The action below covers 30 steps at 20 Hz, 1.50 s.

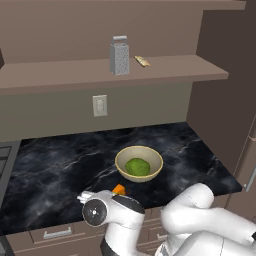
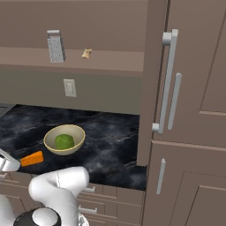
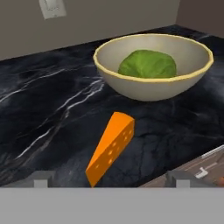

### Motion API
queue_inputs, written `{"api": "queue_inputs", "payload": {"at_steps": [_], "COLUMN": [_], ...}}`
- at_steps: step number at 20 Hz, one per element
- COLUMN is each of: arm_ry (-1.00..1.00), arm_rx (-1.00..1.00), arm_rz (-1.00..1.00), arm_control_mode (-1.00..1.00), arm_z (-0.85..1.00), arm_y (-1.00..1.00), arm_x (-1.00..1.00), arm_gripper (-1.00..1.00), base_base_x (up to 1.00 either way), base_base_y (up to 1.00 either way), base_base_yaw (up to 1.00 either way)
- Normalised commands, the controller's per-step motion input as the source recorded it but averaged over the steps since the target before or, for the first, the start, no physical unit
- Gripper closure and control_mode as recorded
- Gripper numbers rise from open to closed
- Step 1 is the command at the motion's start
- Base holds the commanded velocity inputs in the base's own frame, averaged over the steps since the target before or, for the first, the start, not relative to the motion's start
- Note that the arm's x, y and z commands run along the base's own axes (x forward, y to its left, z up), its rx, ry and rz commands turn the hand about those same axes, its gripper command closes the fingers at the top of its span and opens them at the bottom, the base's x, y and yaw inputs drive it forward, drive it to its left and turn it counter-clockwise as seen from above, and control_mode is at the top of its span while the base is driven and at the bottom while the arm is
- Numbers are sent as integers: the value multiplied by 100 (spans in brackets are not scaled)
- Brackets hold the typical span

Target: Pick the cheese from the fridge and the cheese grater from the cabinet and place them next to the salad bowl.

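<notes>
On a black marble counter (image 1: 60, 170) in a rendered kitchen, the cheese (image 3: 110, 148), an orange wedge with paler holes in its side, lies flat between the robot's two finger tips (image 3: 40, 179), which stand wide apart on either side of it without touching it. The gripper (image 3: 109, 181) is spread wide and grips nothing; the wedge's narrow end points toward the hand and its broad end toward the salad bowl (image 3: 144, 85). The cream bowl, holding a green mound of salad, sits just beyond the cheese, near it but apart. In the left base view the cheese (image 1: 119, 189) peeks out just above the arm's wrist, close to the counter's front edge, with the bowl (image 1: 150, 172) behind it. On the brown shelf board of the cabinet (image 1: 60, 75) above, the cheese grater (image 1: 119, 56) stands upright, a small tan scrap (image 1: 142, 61) beside it. A white wall outlet (image 1: 100, 105) sits below the shelf.
</notes>
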Motion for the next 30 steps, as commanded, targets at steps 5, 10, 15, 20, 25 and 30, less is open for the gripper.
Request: {"api": "queue_inputs", "payload": {"at_steps": [5, 10, 15, 20, 25, 30], "arm_ry": [1, 14, 30, 27, 18, -2], "arm_rx": [13, 3, 0, 0, 0, -1], "arm_rz": [3, 0, -3, -9, -2, 9], "arm_control_mode": [-100, -100, -100, -100, -100, -100], "arm_z": [100, 96, 99, 93, 44, -2], "arm_y": [-4, 0, -2, -8, -32, -52], "arm_x": [-30, -33, -42, -48, -45, -34], "arm_gripper": [-100, -100, -100, -100, -100, -100], "base_base_x": [0, 0, 0, 0, 0, 0], "base_base_y": [0, 0, 0, 0, 0, 0], "base_base_yaw": [0, 0, 0, 0, 0, 0]}}
